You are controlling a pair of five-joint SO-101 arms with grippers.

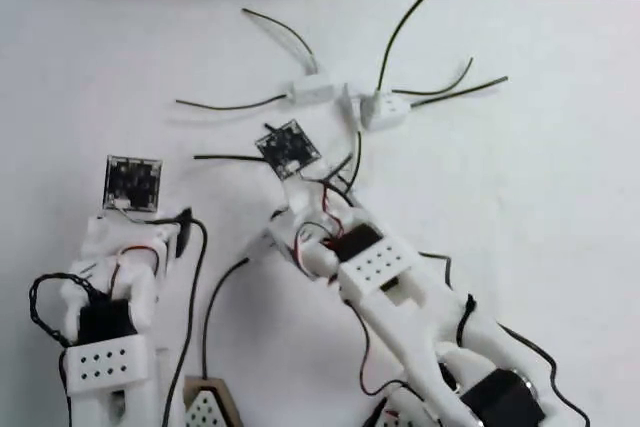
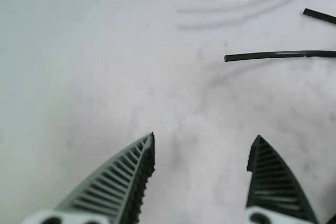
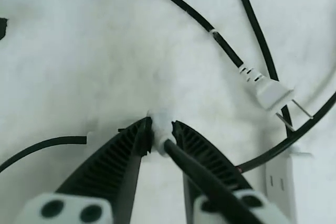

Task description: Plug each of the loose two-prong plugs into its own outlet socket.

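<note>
Mid-grasp on one white plug [image 3: 159,139], pinched tight in the right hand [image 3: 163,127] near the overhead frame's centre, probably by its body. Idle opposite, with the left hand [image 2: 205,136] spread over bare counter [image 2: 79,51]. Calls next for lifting, then lining prongs with a socket [image 3: 281,179].

Bright, diffuse light; white table [image 1: 560,197] nearly washed out; faint soft shadows beside wires [image 2: 273,54].

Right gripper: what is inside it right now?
A white plug is pinched in the right gripper, its black cord trailing back toward the wrist. The gripper covers most of the plug, so its prongs cannot be seen.
</note>
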